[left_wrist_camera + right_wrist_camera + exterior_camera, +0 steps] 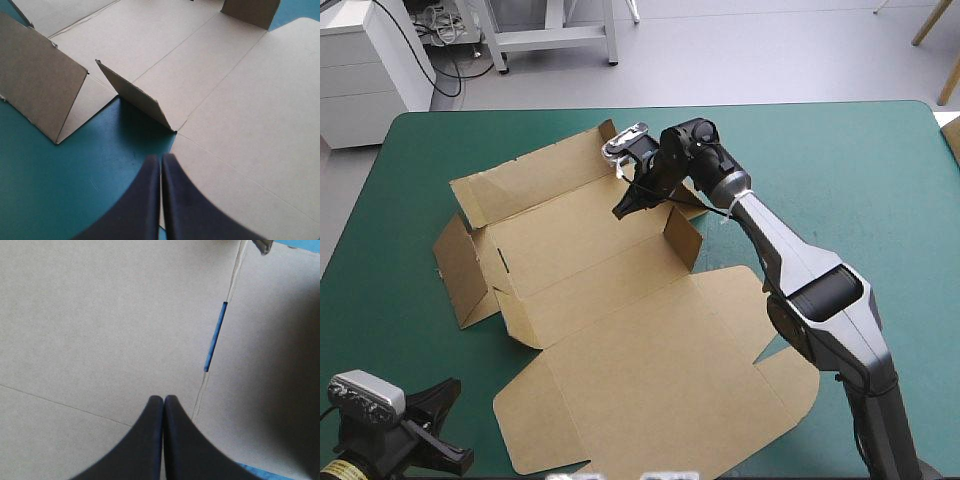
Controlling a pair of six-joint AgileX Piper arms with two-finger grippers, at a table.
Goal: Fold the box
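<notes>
Brown box (620, 340) lying open on the teal-green tabletop (840, 160), some flaps raised.
Fingers together, the right hand (625, 208) is at its 12 o'clock panel; the left hand (161, 158), also pressed together, is at 7 o'clock.

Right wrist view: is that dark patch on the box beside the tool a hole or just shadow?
Right wrist view: just soft shadow on the box, beside the shut right tool; the only gap is a slit showing the teal-green cover. Left wrist view: a raised flap shades the cover ahead of the left tool. High view: even light, no glare.
</notes>
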